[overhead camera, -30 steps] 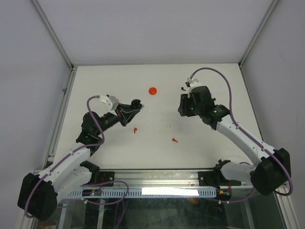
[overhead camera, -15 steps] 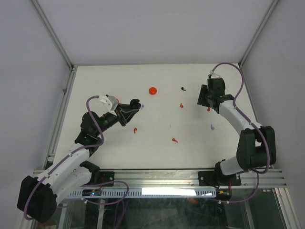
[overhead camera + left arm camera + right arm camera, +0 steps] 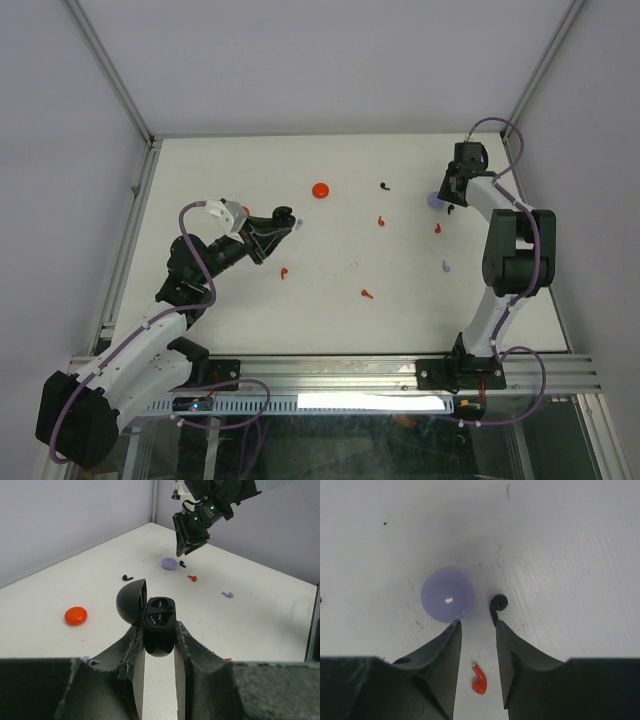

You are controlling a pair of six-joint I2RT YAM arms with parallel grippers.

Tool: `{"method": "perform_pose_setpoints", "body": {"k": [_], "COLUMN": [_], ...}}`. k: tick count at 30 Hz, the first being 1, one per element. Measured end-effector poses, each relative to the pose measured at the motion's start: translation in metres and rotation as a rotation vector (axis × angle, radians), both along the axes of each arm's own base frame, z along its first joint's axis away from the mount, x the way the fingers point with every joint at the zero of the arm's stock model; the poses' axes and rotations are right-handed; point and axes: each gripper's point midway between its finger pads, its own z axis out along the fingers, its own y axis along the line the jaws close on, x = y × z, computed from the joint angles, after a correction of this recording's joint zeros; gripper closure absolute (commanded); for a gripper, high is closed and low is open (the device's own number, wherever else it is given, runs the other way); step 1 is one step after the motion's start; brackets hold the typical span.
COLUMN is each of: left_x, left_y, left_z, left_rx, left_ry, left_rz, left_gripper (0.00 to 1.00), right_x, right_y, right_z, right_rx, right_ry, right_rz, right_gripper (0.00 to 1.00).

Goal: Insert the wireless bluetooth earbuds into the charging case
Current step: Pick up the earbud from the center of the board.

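Note:
My left gripper (image 3: 276, 224) is shut on the open black charging case (image 3: 159, 625), its lid (image 3: 131, 601) tipped back to the left and both sockets empty. My right gripper (image 3: 447, 196) is open and empty over the far right of the table. In the right wrist view its open gripper (image 3: 476, 625) hangs above a red earbud (image 3: 479, 679), with a black earbud (image 3: 496, 605) at its right fingertip and a lavender disc (image 3: 447, 594) at its left. More earbuds lie scattered: black (image 3: 384, 185), red (image 3: 381, 221), red (image 3: 367, 294), red (image 3: 283, 272), lavender (image 3: 446, 266).
A red disc (image 3: 320, 189) lies at the far middle of the white table, also in the left wrist view (image 3: 75, 615). The lavender disc (image 3: 433, 200) sits beside the right gripper. Grey walls and a metal frame (image 3: 140, 190) enclose the table.
The right arm has swung from the table's middle to the far right, uncovering several earbuds and the lavender disc. The left arm has held still with the case.

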Motion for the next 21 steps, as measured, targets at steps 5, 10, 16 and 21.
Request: {"method": "perform_pose_setpoints", "body": {"k": [5, 10, 16, 21], "left_x": [0.000, 0.001, 0.002, 0.003], "left_y": [0.000, -0.001, -0.002, 0.000], "left_z": [0.001, -0.004, -0.006, -0.007], "left_rx": [0.002, 0.010, 0.015, 0.019], "left_ry": [-0.002, 0.009, 0.017, 0.016], "left_rz": [-0.002, -0.005, -0.005, 0.003], "left_gripper": [1.00, 1.00, 0.98, 0.98], "right_x": [0.009, 0.010, 0.007, 0.014], "right_y": [-0.016, -0.027, -0.026, -0.023], "right_z": [-0.018, -0.033, -0.046, -0.048], "right_rx": [-0.012, -0.007, 0.008, 0.021], "right_ry": [0.041, 0.086, 0.125, 0.131], "right_rz": [-0.019, -0.034, -0.026, -0.011], "right_gripper": [0.66, 0.66, 0.67, 0.69]}}
